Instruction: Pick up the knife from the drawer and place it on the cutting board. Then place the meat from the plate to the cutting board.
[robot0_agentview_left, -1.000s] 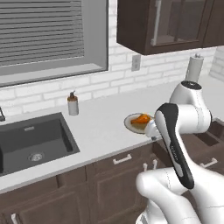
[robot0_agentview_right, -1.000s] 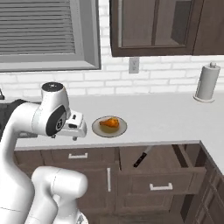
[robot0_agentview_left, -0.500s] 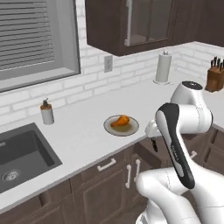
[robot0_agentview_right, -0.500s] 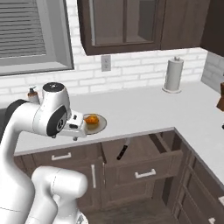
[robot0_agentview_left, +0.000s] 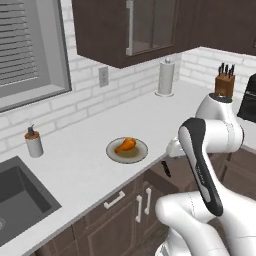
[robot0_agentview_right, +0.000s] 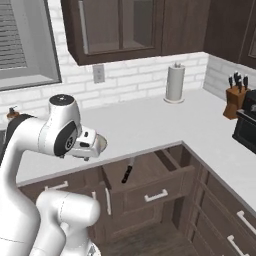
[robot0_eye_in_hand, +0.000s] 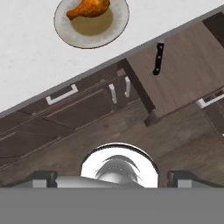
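Knife (robot0_eye_in_hand: 158, 58) is lying flat in the open drawer (robot0_agentview_right: 150, 172), apart from its walls, just below the counter (robot0_eye_in_hand: 30, 65) edge. In the hand view it is sitting ahead of the gripper (robot0_eye_in_hand: 113, 178) and off to the right, long axis running nearly straight up that view, black handle showing. Fingers are standing spread wide, holding nothing. Meat (robot0_eye_in_hand: 89, 8) is resting on the plate (robot0_eye_in_hand: 65, 33), further ahead to the left. Reaching the knife likely needs a drop down into the drawer.
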